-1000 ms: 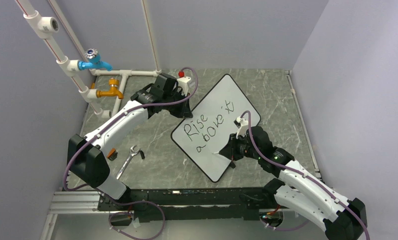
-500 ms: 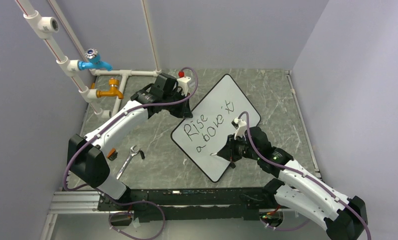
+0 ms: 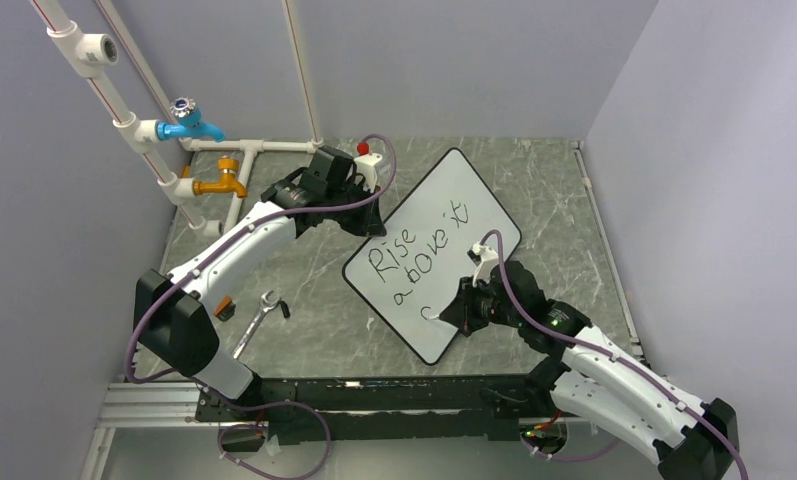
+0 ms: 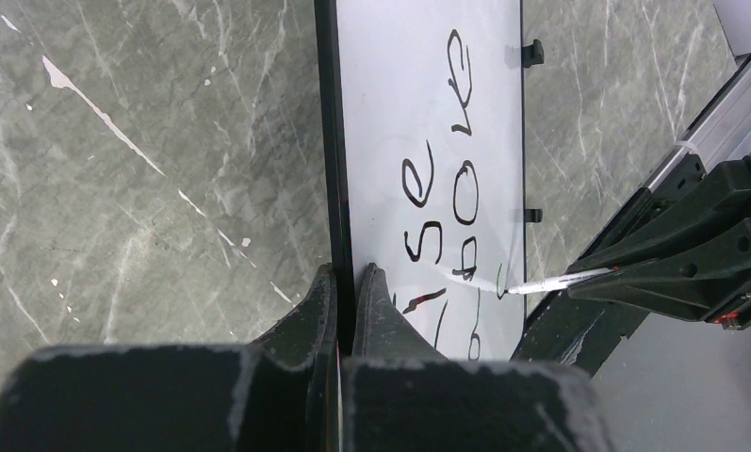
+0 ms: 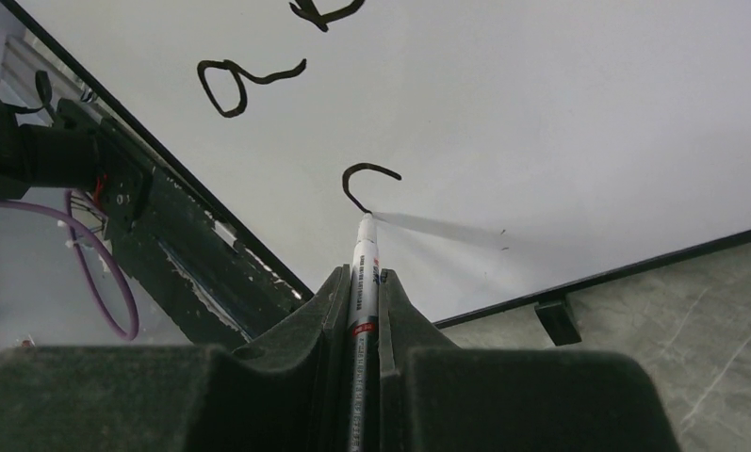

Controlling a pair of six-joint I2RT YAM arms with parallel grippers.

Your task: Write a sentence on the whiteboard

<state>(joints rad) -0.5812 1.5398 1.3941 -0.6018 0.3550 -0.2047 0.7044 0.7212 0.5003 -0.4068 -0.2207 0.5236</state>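
While the desk [image 3: 314, 290] is viewed from above, a grey marbled surface is seen, closed in by pale lilac walls [image 3: 454, 70] on the left, far and right sides. At the far left corner white pipes [image 3: 124, 115] are mounted, and a blue tap [image 3: 189, 125] and an orange tap [image 3: 222, 185] are fitted on them. A wrench [image 3: 257, 322] is laid near the left edge, toward the near side.

The whiteboard [image 3: 454, 195] is placed slantwise on the right half of the desk, with one corner turned to the far edge and the opposite corner turned to the near edge. The sentence [image 3: 414, 250] is written on it in black: "Rise", then "above it", and below them a small hook-shaped stroke [image 5: 367, 181].

The left arm is stretched from the near left corner across the desk to the board's left rim. The left gripper [image 4: 345, 282] is closed on this thin black rim, one finger being set on each side of it.

The right arm is bent at the near right corner and is lowered over the near part of the board. A marker [image 5: 365, 254] is clamped between the fingers of the right gripper [image 5: 364, 287]. Its tip is pressed on the white surface, just at the lower end of the hook-shaped stroke, near the board's near rim.
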